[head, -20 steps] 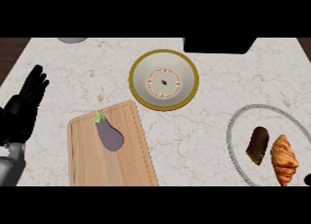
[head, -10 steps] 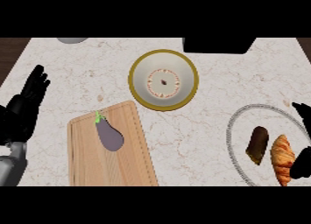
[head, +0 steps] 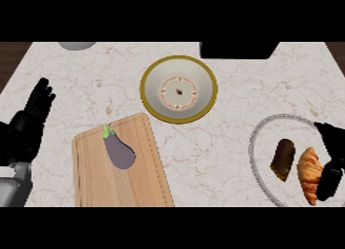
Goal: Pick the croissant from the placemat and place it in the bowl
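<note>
One second back, only a sliver of my right hand showed at the right. Now my right hand (head: 337,146) has come in over the right edge of the round placemat (head: 254,146), fingers apart and closed on nothing. Its lower finger sits just beside the croissant (head: 309,181), which still lies on the placemat next to a dark brown pastry (head: 283,159). I judge this to be the reach, with the grasp yet to be made. The yellow-rimmed bowl (head: 179,89) waits well apart, further up the counter. My left hand (head: 27,129) rests open at the left edge, fingers up. An eggplant (head: 119,151) lies on the wooden cutting board (head: 143,185). No brand, label or writing is readable anywhere.
</note>
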